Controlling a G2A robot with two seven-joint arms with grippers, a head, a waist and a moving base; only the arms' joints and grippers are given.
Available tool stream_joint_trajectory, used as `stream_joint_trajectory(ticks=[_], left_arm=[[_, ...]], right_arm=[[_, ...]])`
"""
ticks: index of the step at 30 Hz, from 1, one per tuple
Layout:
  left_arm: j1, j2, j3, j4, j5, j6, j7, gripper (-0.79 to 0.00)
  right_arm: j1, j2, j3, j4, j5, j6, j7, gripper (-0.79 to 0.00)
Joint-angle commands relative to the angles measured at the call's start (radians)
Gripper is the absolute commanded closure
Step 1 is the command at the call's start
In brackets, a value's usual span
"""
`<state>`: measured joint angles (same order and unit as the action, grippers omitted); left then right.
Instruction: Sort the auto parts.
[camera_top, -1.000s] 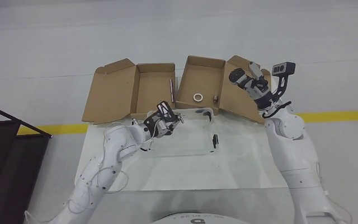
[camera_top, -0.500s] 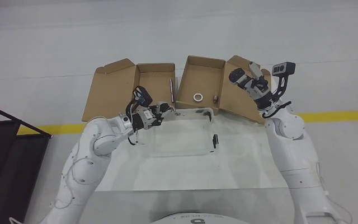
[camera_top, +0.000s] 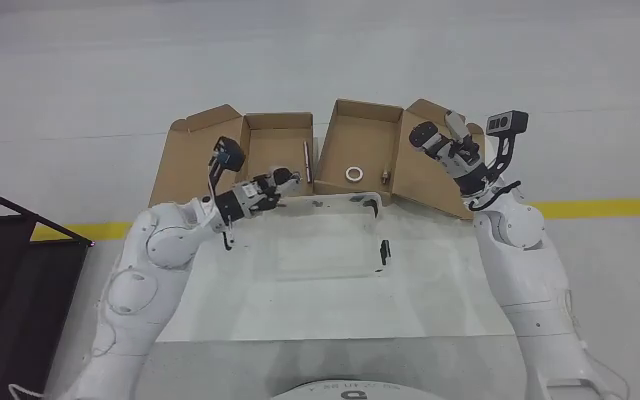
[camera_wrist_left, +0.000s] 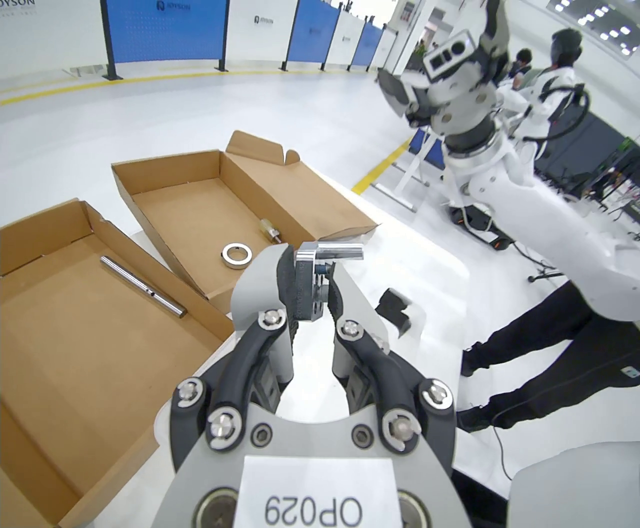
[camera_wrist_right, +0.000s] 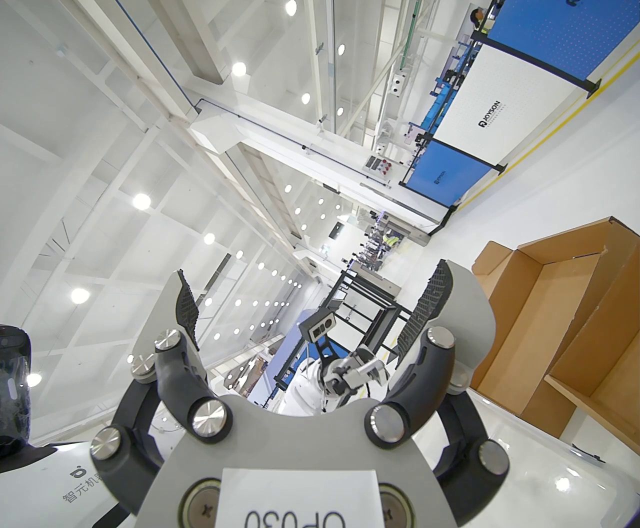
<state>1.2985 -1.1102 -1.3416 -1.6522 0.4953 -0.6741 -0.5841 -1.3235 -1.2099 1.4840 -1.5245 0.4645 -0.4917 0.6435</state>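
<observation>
Three parts are already lying in the two open cardboard boxes at the far edge of the worktop (camera_top: 300, 300). A metal rod (camera_top: 306, 160) (camera_wrist_left: 142, 292) is seen in the left box (camera_top: 270, 150) (camera_wrist_left: 75, 325). A ring (camera_top: 353, 173) (camera_wrist_left: 233, 253) and a small fitting (camera_top: 384, 174) (camera_wrist_left: 268, 230) are seen side by side, a little apart, in the right box (camera_top: 360, 135) (camera_wrist_left: 190, 210). The sorting is judged to be partly done. A black part (camera_top: 383, 252) (camera_wrist_left: 395, 310) is left on the worktop, well apart from the boxes. A second black piece (camera_top: 372, 206) lies just in front of the right box; its kind cannot be made out.

A fourth part is in transit. A silver metal part (camera_wrist_left: 327, 252) is clamped between the pads of the left hand (camera_top: 280, 182) (camera_wrist_left: 310, 280), whose jaws are drawn narrow around it, with the part's polished end standing out beyond the fingertips. The hand is held above the worktop, close to the near edge of the left box. Which box the part is meant for cannot be told from here.

The right hand (camera_top: 437, 132) (camera_wrist_right: 312, 290) is raised over the outer flap of the right box. Its jaws are spread wide, and nothing is held or touched by them.
</observation>
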Motion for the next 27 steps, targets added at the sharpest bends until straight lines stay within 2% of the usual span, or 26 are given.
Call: stream_joint_trajectory(ticks=[1,3,7,11,14,17,22,27], left_arm=[[0.003,0.006,-0.021,0.001,-0.094,-0.008,-0.039,0.0],[0.001,0.011,-0.027,0.018,-0.29,-0.014,-0.119,0.0],[-0.053,0.029,-0.037,0.078,-0.634,0.058,-0.393,0.0],[-0.11,0.032,-0.005,0.174,-1.009,0.166,-0.648,0.0],[-0.145,0.029,0.012,0.243,-1.237,0.241,-0.803,0.0],[-0.186,0.02,0.032,0.333,-1.461,0.364,-0.926,0.0],[-0.234,0.004,0.102,0.418,-1.67,0.489,-0.952,0.0],[-0.258,0.002,0.137,0.448,-1.736,0.514,-0.952,0.0]], right_arm=[[0.0,0.0,0.0,0.0,0.0,0.0,0.0,-0.785],[0.0,0.0,0.0,0.0,0.0,0.0,0.0,-0.785],[0.0,0.0,0.0,0.0,0.0,0.0,0.0,-0.785],[0.0,0.0,0.0,0.0,0.0,0.0,0.0,-0.785],[0.0,0.0,0.0,0.0,0.0,0.0,0.0,-0.785],[0.0,0.0,0.0,0.0,0.0,0.0,0.0,-0.785],[0.0,0.0,0.0,0.0,0.0,0.0,0.0,-0.785],[0.0,0.0,0.0,0.0,0.0,0.0,0.0,-0.785]])
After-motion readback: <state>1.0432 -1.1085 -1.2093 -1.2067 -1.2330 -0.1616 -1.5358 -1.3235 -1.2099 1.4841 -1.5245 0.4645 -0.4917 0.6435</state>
